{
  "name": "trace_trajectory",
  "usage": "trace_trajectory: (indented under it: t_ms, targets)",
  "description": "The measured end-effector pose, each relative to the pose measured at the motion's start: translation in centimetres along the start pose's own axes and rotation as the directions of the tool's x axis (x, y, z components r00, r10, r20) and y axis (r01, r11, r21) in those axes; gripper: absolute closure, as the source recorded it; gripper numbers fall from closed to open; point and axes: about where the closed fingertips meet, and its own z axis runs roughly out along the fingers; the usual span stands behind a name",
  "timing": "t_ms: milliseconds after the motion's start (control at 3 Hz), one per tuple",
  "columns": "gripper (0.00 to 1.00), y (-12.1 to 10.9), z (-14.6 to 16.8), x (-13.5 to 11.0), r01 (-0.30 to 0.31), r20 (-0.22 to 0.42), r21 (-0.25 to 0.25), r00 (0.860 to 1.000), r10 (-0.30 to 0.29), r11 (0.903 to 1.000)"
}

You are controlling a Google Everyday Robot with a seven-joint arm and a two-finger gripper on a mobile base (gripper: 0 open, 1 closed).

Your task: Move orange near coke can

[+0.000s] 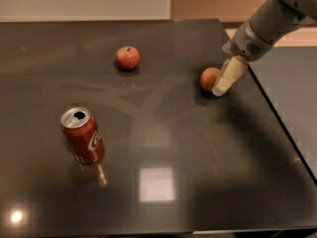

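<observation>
We are holding our pincer (221,87) beside the orange (209,78) at two o'clock for grasping; its state we cannot tell

Grey arm (267,26) slanting in from upper right, jaws pointing down-left, low at right of view

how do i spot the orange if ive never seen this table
On the dark table, look toward the right edge, where the gripper hangs. The orange sits just left of it: small, round, matte orange, no stem, unlike the red apple farther left or the can near the front.
</observation>
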Motion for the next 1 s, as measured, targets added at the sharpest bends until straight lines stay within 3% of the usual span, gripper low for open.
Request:
trace_trajectory:
  t_ms: [667, 1000]
  targets:
    - [0.01, 0.5, 2.4, 0.5, -0.009, -0.006, -0.048, 1.0, 0.009, 0.9988]
    - [0.21, 0.8, 3.1, 0.7, -0.008, -0.014, -0.057, 1.0, 0.007, 0.9984]
